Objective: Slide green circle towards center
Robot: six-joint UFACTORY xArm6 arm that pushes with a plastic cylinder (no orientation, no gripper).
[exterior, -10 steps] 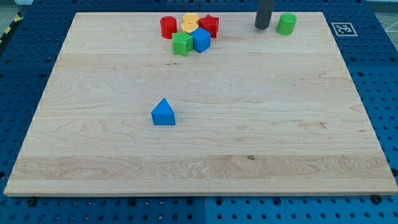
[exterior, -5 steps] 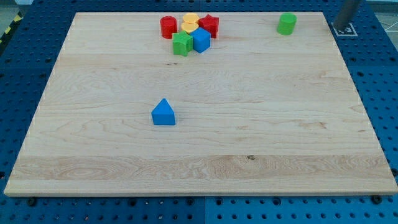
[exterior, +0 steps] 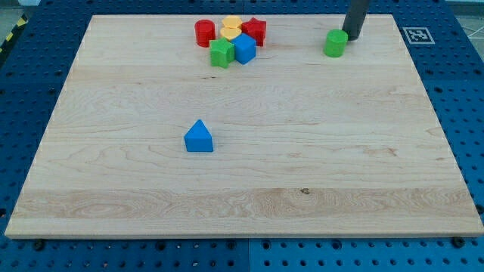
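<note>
My tip [exterior: 352, 37] touches the green circle [exterior: 336, 43] at its upper right, near the board's [exterior: 242, 189] top edge. I have no hand to close, only a bare rod.

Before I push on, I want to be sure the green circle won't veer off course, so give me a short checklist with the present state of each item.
1. My tip sits right behind the green circle, on its upper right: ok.
2. Tip actually touching the block: cannot tell, though they look to be against each other.
3. Push line points down and to the view's left, toward the board's middle: ok.
4. Path to the centre free of blocks: ok; the blue triangle lies further left, off the line.
5. The cluster with the red cylinder and blue cube stays out of the way at the view's top: ok.
</note>
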